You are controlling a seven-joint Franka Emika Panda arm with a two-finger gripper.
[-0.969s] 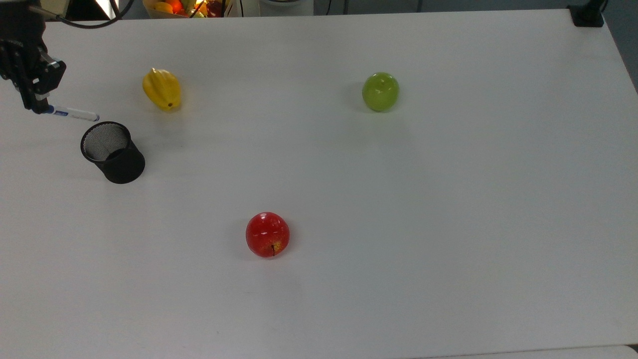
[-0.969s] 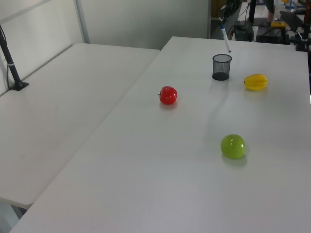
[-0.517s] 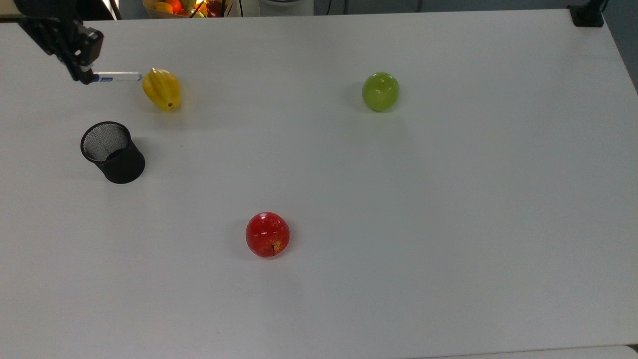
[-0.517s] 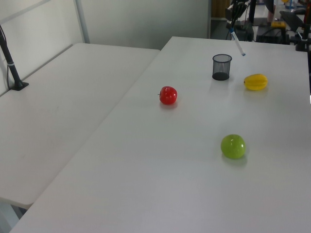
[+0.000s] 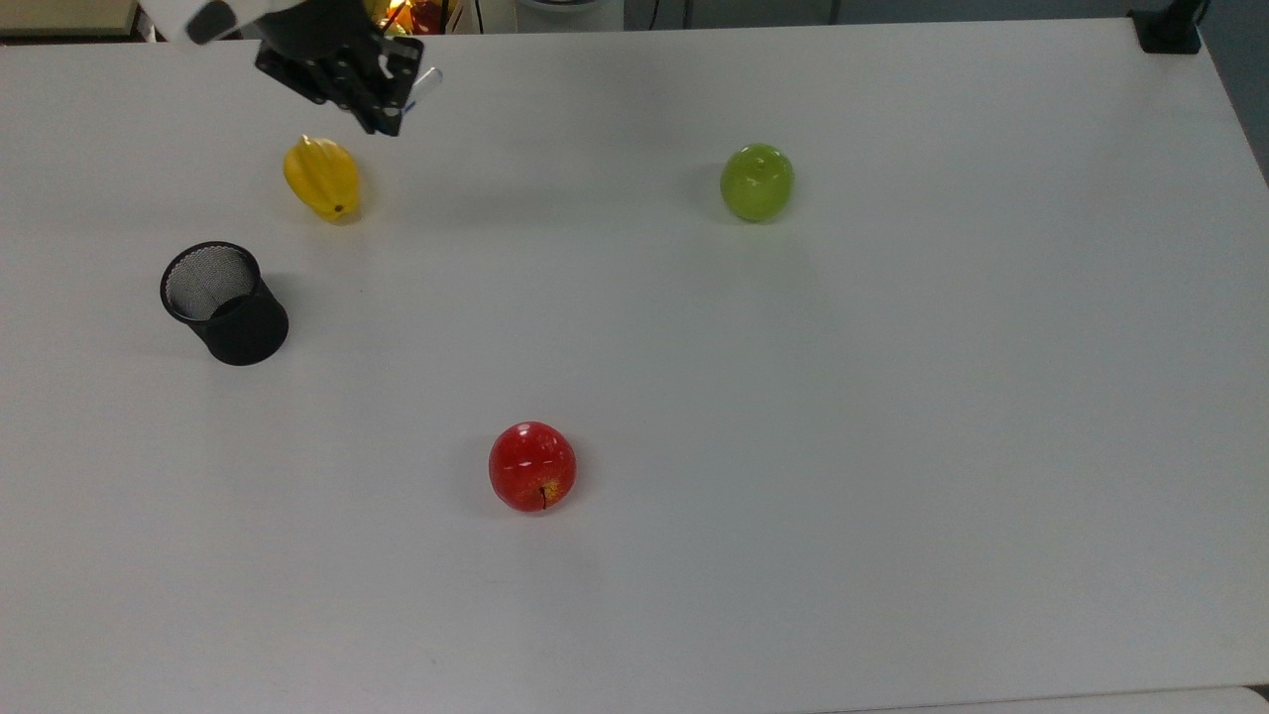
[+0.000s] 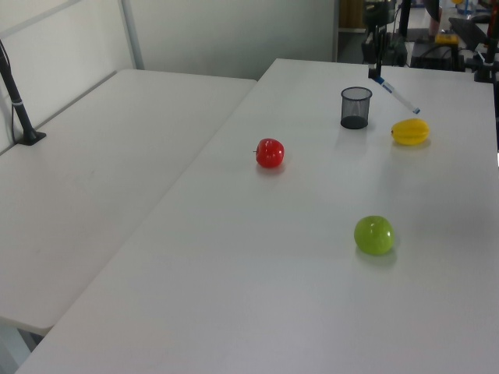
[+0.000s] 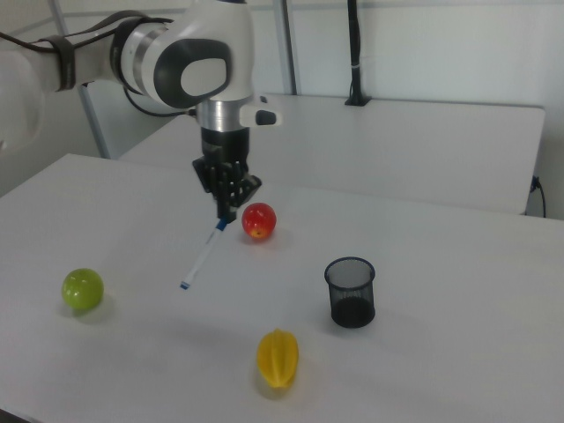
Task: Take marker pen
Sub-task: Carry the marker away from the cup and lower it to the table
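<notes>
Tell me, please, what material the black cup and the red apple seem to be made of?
The black pen cup looks like metal wire mesh with a matte finish: a fine grid shows on its inner wall, and the table shows through it. The red apple is glossy, with sharp white highlights; this suggests plastic or wax, though a polished real apple cannot be ruled out.

black mesh cup (image 5: 224, 302): top view's left, on white table (image 5: 892, 446)
yellow starfruit (image 5: 322, 178): behind cup
red apple (image 5: 532, 466): front
green apple (image 5: 756, 182): top view's right
</notes>
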